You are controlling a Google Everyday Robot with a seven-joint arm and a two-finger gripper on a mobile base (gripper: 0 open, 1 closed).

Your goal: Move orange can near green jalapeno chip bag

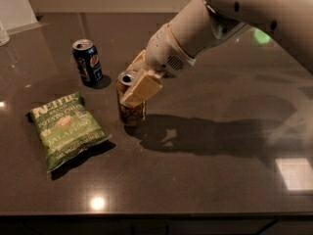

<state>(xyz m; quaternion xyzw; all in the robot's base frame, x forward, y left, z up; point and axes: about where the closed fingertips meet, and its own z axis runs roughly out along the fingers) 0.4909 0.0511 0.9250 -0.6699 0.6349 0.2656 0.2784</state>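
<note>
The orange can (131, 112) stands upright on the dark table, its silver top showing. My gripper (138, 82) is shut on the can's upper part, with one tan finger (141, 89) across its front. The white arm reaches in from the upper right. The green jalapeno chip bag (66, 129) lies flat to the left of the can, a short gap between them.
A dark blue can (87, 62) stands upright behind the bag and to the upper left of the orange can. The dark table (220, 180) has its front edge along the bottom. A pale object sits at the far left edge (4, 33).
</note>
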